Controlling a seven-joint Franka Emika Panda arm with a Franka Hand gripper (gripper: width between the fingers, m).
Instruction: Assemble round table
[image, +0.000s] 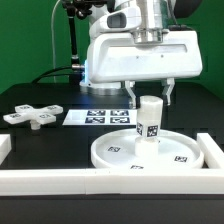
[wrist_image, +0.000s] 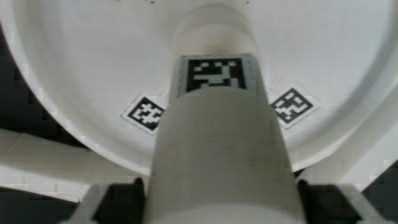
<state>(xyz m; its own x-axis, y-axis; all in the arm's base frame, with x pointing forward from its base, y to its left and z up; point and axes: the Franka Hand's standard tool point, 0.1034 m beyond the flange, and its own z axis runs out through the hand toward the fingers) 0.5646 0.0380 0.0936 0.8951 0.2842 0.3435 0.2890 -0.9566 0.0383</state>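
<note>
In the exterior view, the rimmed round disc (image: 108, 157) lies on the black desk (image: 50, 140), inside the corner of the white border rails (image: 90, 181). The short leg (image: 150, 122) stands upright at its middle. The claw (image: 151, 97) straddles the leg's top, partly closed and gripping it. The cross-shaped base (image: 30, 115) lies apart on the exterior view's left.

In the wrist view, the tagged leg rises from the disc's floor between two tags.
</note>
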